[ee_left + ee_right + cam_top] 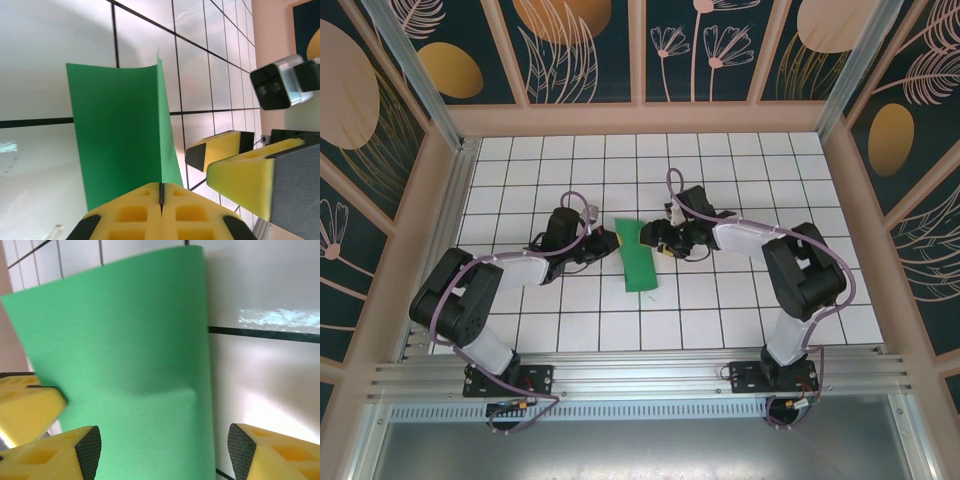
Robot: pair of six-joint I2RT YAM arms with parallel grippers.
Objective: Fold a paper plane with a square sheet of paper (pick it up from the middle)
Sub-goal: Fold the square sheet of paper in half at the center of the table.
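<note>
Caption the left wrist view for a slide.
Left end effector pinches the green paper; right end effector open alongside.

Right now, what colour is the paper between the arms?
The paper is plain bright green, clearest in the left wrist view.

Bright, even overhead light in the top view; sharp across the frame, with only faint soft shadows beside the arms on the white gridded surface (720, 320) and slight bowing of straight lines toward the edges. From the left wrist, washed-out glare at upper left, thin bright green paper sheet (115, 135) crisp, left end effector (161, 195) soft at the bottom. From the right wrist, glare streak at upper right, grey shadow just right of the sheet, right end effector (162, 447) blurred at the lower corners.
</note>
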